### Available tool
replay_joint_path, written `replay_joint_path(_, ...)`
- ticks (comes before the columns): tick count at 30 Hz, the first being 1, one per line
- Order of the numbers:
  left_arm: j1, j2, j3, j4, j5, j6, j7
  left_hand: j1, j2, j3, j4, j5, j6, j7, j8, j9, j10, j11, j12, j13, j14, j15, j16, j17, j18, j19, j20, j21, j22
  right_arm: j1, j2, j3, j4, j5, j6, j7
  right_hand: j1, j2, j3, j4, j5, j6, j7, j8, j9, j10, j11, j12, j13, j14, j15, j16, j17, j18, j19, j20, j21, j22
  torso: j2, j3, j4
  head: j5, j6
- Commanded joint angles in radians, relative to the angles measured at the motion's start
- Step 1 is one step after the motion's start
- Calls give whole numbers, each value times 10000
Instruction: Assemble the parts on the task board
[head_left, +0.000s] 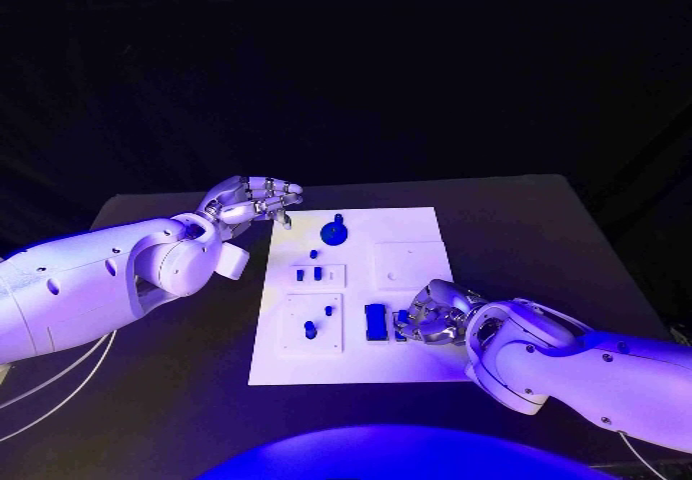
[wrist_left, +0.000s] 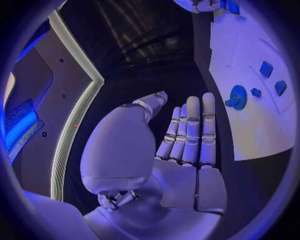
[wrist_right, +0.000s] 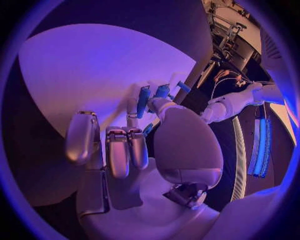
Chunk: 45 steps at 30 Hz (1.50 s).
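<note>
The white task board (head_left: 404, 360) lies mid-table. A round blue knob (head_left: 335, 233) sits near its far edge, and small blue parts (head_left: 300, 273) stand in the square insets on its left side. My left hand (head_left: 253, 200) hovers at the board's far left corner with its fingers (wrist_left: 190, 132) straight and nothing in them; the knob (wrist_left: 237, 96) lies ahead of it. My right hand (head_left: 433, 312) hovers over the board's near right part. Its thumb and a finger are above a blue part (head_left: 400, 321) beside an upright blue block (head_left: 376, 320), also seen as the blue block (wrist_right: 144, 100).
The black table (head_left: 519, 230) runs on around the board, with bare room to the right and behind it. Two white square insets (head_left: 408, 265) lie on the board between the hands. Cables (head_left: 58, 385) hang by the left arm.
</note>
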Motion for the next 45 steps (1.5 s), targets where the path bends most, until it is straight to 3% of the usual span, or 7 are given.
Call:
replay_joint_path(1,2,14,7,16,17,142,28,45,39,-42,1,-31,-85,8,36,-12,-49,9,45,10,-63,13,34,14,143,64,-10,-33,-10,-38,32,-18,73,-210,225,101,-101,-11,-43,-7,-48,55,-38,49,7,1038,-27,39,2627,1026,-27,33,2634,-126,452,-54,-44,1772,-2,0,2,9,4)
replay_joint_path(18,2,12,7,6,11,115,2,75,43,-69,22,-31,-94,14,39,-15,-74,14,58,5,-67,17,41,11,140,90,-11,-59,-29,-45,-65,-17,129,-410,117,182,147,-22,99,-90,-38,47,-79,65,30,1038,-69,39,2627,1026,-65,33,2634,-114,441,-77,-106,1760,4,1,4,45,24)
replay_joint_path(23,2,10,7,2,11,111,-6,75,43,-69,22,-31,-94,14,39,-15,-74,14,58,5,-67,17,41,11,140,90,-11,-59,-29,-44,-92,-16,140,-398,65,282,-152,-189,-84,9,-79,26,-20,53,33,1038,-21,39,2627,1026,-36,33,2634,-115,432,-70,-142,1753,-1,-2,-2,47,17)
replay_joint_path(27,2,9,7,2,10,109,-11,79,46,-82,37,-32,-99,20,40,-17,-82,16,63,4,-69,18,43,10,139,98,-10,-70,-36,-44,-169,-16,172,-394,-269,498,-793,-217,-544,22,-83,14,11,17,16,1038,9,39,2627,1026,-8,33,2634,-113,429,-46,-167,1749,0,-3,-1,44,21)
replay_joint_path(33,2,3,7,8,9,98,-11,79,46,-82,37,-32,-99,20,40,-17,-82,16,63,4,-69,18,43,10,139,98,-10,-70,-36,-30,-471,-15,222,-426,-1057,1495,-838,-218,-815,0,-62,-144,55,-94,-27,1038,43,39,2627,1026,15,33,2634,-93,406,-31,-317,1719,-3,-4,2,60,32)
replay_joint_path(39,2,-5,7,14,8,89,-1,79,46,-82,37,-32,-99,20,40,-17,-82,16,63,4,-69,18,43,10,139,98,-10,-70,-36,-13,-648,-15,87,-721,-1407,2702,506,-162,-788,-145,-33,-637,293,-597,-240,1038,241,39,2627,1026,167,33,2634,-74,370,84,-491,1688,3,-3,-8,75,44)
replay_joint_path(45,2,0,7,15,8,87,19,79,46,-82,37,-32,-99,20,40,-17,-82,16,63,4,-69,18,43,10,139,98,-10,-70,-36,-30,-589,-23,-209,-1193,-1388,3614,2198,-76,394,-588,18,-695,480,-1095,-550,1038,389,39,2627,1026,289,33,2634,-80,366,183,-460,1705,3,5,0,68,42)
